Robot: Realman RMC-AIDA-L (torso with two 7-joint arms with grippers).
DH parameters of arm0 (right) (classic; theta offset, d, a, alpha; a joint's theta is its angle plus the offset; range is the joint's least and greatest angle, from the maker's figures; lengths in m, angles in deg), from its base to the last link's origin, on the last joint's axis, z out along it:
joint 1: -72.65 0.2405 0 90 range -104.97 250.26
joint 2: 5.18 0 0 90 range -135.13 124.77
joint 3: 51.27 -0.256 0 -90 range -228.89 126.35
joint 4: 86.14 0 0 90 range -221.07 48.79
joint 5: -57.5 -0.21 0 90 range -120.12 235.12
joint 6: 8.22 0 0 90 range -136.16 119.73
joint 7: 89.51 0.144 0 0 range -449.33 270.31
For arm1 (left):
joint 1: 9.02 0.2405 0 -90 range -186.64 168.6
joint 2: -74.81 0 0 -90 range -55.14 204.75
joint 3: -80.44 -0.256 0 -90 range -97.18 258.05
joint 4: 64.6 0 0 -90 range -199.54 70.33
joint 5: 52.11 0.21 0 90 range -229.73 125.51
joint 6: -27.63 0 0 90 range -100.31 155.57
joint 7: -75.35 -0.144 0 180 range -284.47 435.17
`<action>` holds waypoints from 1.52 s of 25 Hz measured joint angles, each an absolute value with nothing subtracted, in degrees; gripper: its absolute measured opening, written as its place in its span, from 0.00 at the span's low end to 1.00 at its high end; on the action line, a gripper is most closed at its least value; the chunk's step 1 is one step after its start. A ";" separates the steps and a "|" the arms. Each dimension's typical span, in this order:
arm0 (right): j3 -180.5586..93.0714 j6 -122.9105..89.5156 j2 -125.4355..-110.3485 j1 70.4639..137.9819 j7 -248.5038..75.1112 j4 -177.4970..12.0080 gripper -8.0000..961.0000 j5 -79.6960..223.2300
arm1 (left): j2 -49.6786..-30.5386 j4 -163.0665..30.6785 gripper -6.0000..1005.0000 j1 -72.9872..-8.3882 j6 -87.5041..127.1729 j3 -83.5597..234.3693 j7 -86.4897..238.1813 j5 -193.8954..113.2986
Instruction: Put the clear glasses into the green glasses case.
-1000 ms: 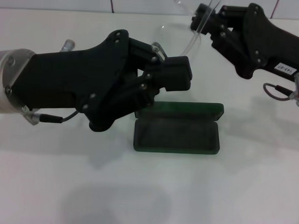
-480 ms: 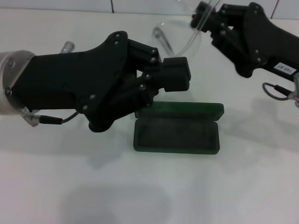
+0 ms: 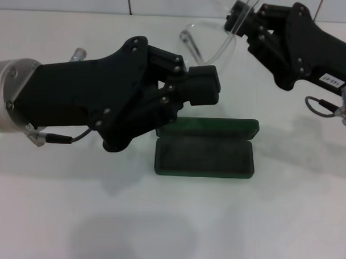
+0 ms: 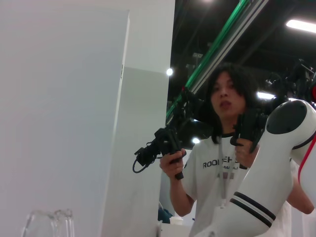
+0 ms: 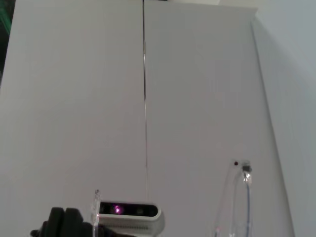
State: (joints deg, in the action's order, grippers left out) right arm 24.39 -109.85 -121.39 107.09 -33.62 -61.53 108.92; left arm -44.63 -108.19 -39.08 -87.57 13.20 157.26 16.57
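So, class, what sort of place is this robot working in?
Probably a robotics lab or demo hall: a white table with white partition walls, a person holding handheld controllers, and dark ceiling trusses overhead.

R wrist cam looks up at a plain white wall (image 5: 197, 89) w/ a thin dark vertical seam (image 5: 144, 98) running from the top edge down toward the bottom. At the pic's lower edge: part of the clear glasses (image 5: 237, 202), thin transparent arms rising beside each other, a small metal hinge near their tips, a dark dot just beside it on the wall. Near the seam's lower end sits a slim silver camera bar (image 5: 131, 211) w/ a purple-lit lens, a dark blocky part touching its side. Another clear sliver stands upright in front of the bar.
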 joint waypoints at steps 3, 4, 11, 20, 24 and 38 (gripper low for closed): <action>25.68 -109.56 -121.38 107.53 -33.61 -61.54 0.06 108.94 | -44.63 -108.19 0.06 -39.08 -87.54 13.24 157.26 16.56; 26.09 -109.46 -121.38 107.68 -33.61 -61.54 0.06 108.94 | -44.63 -108.19 0.06 -39.08 -87.53 13.26 157.26 16.56; 29.65 -108.47 -121.28 108.44 -33.28 -61.51 0.06 108.94 | -44.63 -108.19 0.06 -39.08 -87.50 13.37 157.26 16.49; 33.91 -107.62 -121.29 108.94 -33.01 -61.51 0.06 109.01 | -44.63 -107.34 0.06 -39.18 -87.50 13.37 155.99 16.30; 35.61 -107.59 -121.34 109.11 -32.90 -61.21 0.06 108.74 | -44.62 -107.28 0.06 -39.19 -87.50 13.31 155.97 16.27; 34.26 -107.60 -121.36 107.00 -33.94 -60.74 0.06 105.64 | -44.55 -106.70 0.06 -38.52 -87.50 13.57 155.41 16.21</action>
State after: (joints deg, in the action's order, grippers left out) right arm 34.26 -107.60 -121.36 107.00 -33.94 -60.74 105.64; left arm -44.55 -106.70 -38.52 -87.50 13.57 155.41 16.21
